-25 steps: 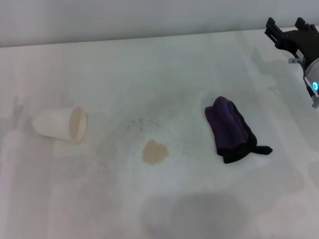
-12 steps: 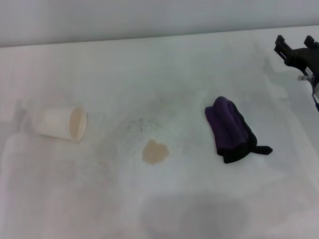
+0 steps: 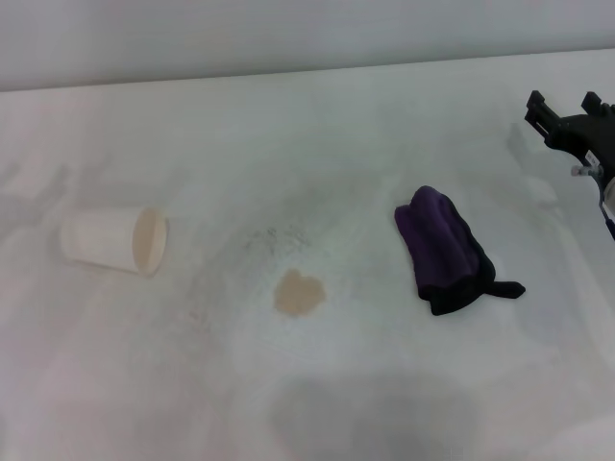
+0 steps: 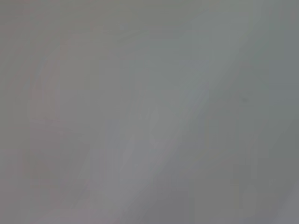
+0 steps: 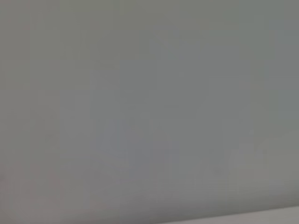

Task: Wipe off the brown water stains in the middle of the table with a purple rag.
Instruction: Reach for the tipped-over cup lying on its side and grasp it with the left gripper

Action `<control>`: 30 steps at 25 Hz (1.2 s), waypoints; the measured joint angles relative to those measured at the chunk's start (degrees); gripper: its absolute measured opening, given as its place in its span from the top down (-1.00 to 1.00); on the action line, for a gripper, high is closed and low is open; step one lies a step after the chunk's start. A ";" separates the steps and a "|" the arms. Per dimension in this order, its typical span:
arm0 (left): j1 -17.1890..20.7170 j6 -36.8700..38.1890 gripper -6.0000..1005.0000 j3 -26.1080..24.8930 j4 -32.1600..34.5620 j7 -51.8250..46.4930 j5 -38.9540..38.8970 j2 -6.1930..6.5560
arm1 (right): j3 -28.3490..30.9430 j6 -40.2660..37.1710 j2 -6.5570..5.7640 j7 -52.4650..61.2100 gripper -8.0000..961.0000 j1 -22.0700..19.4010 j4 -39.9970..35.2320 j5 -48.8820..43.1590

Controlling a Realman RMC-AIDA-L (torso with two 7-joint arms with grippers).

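The brown water stains point(image 3: 299, 293) form one small tan heart-shaped blotch in the middle of the white table point(image 3: 317, 125). To its right lies the purple rag point(image 3: 444, 250), bunched, with a black edge and a short black tail. My right gripper point(image 3: 564, 106) hangs open at the far right edge of the head view, above and to the right of the rag, apart from it, with nothing between its fingers. The left gripper is out of view. Both wrist views show only blank grey surface.
A white paper cup point(image 3: 115, 240) lies on its side at the left, its tan inside facing the stain. Faint grey speckles point(image 3: 277, 238) sit just behind the stain.
My right gripper has moved right and slightly down toward the frame's edge. The rag, stain and cup have not moved.
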 joint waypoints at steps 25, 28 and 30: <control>-26.99 14.30 -0.75 0.34 -22.58 14.37 56.53 6.46 | 0.82 1.99 0.00 0.00 -0.78 0.03 -0.45 0.53; -29.64 14.32 -0.75 0.34 -24.22 15.53 62.06 5.54 | 1.22 2.21 0.00 0.00 -0.78 0.25 -0.52 0.54; -31.48 14.34 -0.75 0.34 -26.10 16.92 65.25 4.62 | 2.86 2.30 0.00 0.00 -0.78 0.68 -0.54 0.54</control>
